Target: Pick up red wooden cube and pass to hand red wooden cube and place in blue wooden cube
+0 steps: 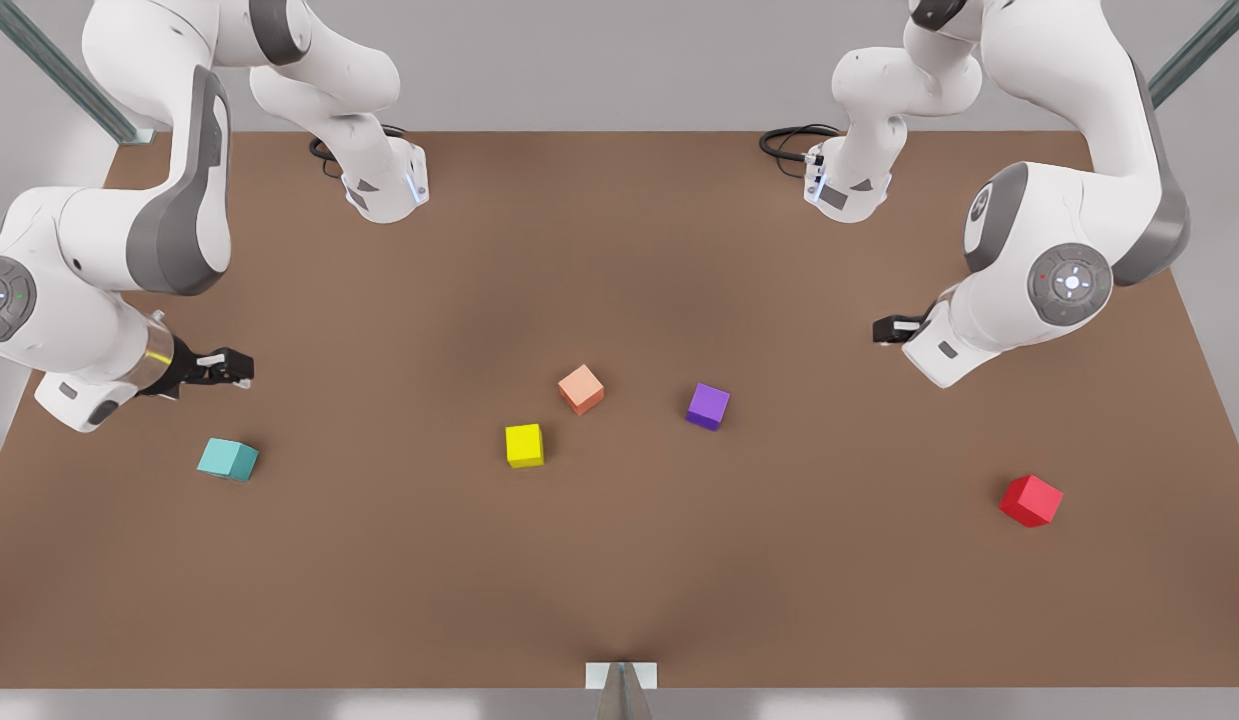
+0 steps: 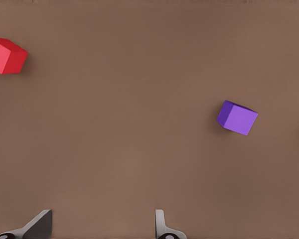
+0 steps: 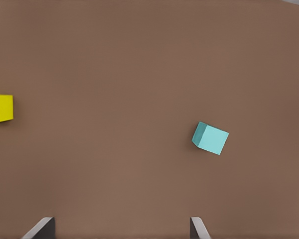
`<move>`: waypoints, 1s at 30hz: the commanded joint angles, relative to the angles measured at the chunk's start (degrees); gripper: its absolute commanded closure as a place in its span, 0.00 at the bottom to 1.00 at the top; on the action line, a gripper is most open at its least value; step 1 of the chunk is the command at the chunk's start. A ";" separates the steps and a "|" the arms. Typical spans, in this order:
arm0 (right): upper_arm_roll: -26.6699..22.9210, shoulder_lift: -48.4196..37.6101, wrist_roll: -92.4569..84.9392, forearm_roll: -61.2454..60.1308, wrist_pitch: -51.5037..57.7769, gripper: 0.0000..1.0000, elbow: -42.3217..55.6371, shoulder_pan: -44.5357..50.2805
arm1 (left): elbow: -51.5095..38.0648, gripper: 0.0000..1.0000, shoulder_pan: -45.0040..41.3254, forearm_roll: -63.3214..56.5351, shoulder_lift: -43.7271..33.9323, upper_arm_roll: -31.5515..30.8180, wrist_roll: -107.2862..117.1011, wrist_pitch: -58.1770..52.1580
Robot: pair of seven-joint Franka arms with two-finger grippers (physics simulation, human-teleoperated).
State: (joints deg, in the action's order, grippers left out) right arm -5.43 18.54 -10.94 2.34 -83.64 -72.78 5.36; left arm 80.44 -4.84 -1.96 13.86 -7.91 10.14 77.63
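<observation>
The red wooden cube [image 1: 1030, 500] rests on the brown table [image 1: 619, 580] at the front view's right, also seen as the red wooden cube [image 2: 7, 55] in the left wrist view. My left gripper [image 1: 891, 329] [image 2: 99, 230] hovers open above the table, behind and inward of that cube. The blue wooden cube [image 1: 227, 459] [image 3: 210, 138], teal in colour, lies at the front view's left. The hand, my right gripper [image 1: 234, 368] [image 3: 119, 230] with its metallic wrist ring, hangs open just behind the teal cube. Neither gripper holds anything.
Mid-table lie a salmon-orange cube [image 1: 581, 389], a yellow cube [image 1: 524, 445] [image 3: 1, 108] and a purple cube [image 1: 708, 406] [image 2: 237, 117]. Both arm bases [image 1: 384, 185] [image 1: 847, 185] stand at the table's back edge. A small bracket [image 1: 621, 678] sits at the front edge.
</observation>
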 commanded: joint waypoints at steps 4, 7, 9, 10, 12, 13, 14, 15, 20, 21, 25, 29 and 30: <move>-0.02 0.18 -0.31 0.04 -0.30 0.00 -0.16 0.00 | -0.20 0.00 0.71 -0.41 3.00 2.10 -6.51 1.29; -0.02 0.36 -0.31 0.04 -0.38 0.00 -0.17 0.00 | -0.20 0.00 4.66 -0.41 13.81 8.44 -36.13 19.57; -0.02 0.36 -0.40 0.04 -0.47 0.00 -0.25 0.00 | -0.11 0.00 5.72 0.11 19.97 13.27 -63.04 29.42; -0.02 0.36 -0.40 0.04 -0.47 0.00 -0.25 0.00 | -0.11 0.00 5.72 3.18 22.69 14.77 -68.14 33.11; -0.02 0.36 -0.40 0.12 -0.47 0.00 -0.43 0.00 | -3.00 0.00 5.72 3.45 27.96 19.60 -83.87 38.83; -0.02 0.27 -0.49 0.04 -0.47 0.00 -0.52 0.00 | -7.40 0.00 7.04 3.45 31.31 20.22 -87.48 38.83; -0.02 0.36 -0.49 0.04 -0.47 0.00 -0.52 0.00 | -7.94 0.00 8.88 3.54 32.10 19.96 -87.75 38.92; -0.02 0.36 -0.57 0.12 -0.56 0.00 -0.61 0.00 | -7.93 0.00 9.85 3.45 32.45 19.95 -89.15 38.92; -0.02 0.54 -0.93 0.12 -0.82 0.00 -0.96 -0.08 | -8.46 0.00 11.61 3.80 34.39 19.95 -99.79 42.17; -0.02 0.54 -0.93 0.12 -0.82 0.00 -0.96 -0.08 | -8.37 0.00 11.52 3.89 34.39 19.95 -99.53 42.17; -0.02 0.54 -0.93 0.12 -0.82 0.00 -1.22 -0.08 | -8.02 0.00 11.52 6.09 34.56 19.95 -95.49 42.17; -0.02 0.54 -0.93 0.12 -0.91 0.00 -1.40 -0.08 | -8.11 0.00 11.61 6.00 37.29 19.95 -92.06 42.78; -0.02 0.62 -0.93 0.12 -0.91 0.00 -1.48 -0.08 | -8.11 0.00 11.61 6.00 37.81 19.95 -91.97 43.84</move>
State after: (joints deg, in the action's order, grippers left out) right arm -5.43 19.15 -11.55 2.49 -84.50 -74.32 5.27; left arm 72.37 6.81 3.87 51.36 12.03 -58.21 119.35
